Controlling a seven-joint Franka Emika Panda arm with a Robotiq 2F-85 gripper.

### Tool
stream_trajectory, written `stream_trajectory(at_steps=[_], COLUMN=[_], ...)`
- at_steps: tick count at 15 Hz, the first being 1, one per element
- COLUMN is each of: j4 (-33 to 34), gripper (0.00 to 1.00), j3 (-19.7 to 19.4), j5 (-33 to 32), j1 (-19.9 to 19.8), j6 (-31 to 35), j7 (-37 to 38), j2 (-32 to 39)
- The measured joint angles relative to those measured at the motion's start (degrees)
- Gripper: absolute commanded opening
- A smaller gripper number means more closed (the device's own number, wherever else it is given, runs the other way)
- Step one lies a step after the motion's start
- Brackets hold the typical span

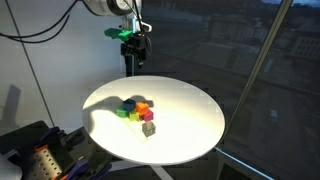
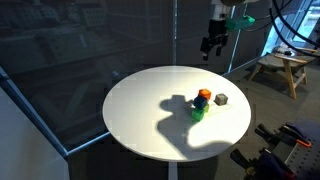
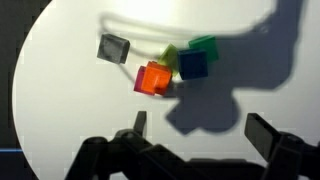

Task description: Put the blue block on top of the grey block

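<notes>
The blue block (image 3: pixel 193 64) sits in a tight cluster with a green cube (image 3: pixel 205 45), a yellow cube (image 3: pixel 169 56) and an orange cube (image 3: pixel 153 78) on the round white table (image 3: pixel 70 110). The grey block (image 3: pixel 113 48) stands alone, a little apart from the cluster. In both exterior views the blue block (image 1: pixel 130 103) (image 2: pixel 201 103) and the grey block (image 1: pixel 148 128) (image 2: pixel 221 100) show near the table's middle. My gripper (image 3: pixel 200 128) is open and empty, high above the table (image 1: pixel 133 40) (image 2: pixel 212 45), away from the blocks.
The table (image 1: pixel 190 125) is small, with its round edge close on all sides. Dark glass walls (image 2: pixel 80 50) surround it. A wooden stool (image 2: pixel 283 68) and equipment (image 1: pixel 35 150) stand beyond the table. My shadow falls across the blocks.
</notes>
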Motion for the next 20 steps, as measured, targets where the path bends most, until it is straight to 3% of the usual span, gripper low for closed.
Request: stream_trajectory(at_steps=[8, 20], j4=[2.5, 3.1], gripper=[1.00, 1.00], j3=[0.7, 0.7], j5=[0.0, 0.0], j1=[1.2, 1.5], j6=[1.8, 2.0], j7=[0.1, 0.2], j2=[4.3, 5.1])
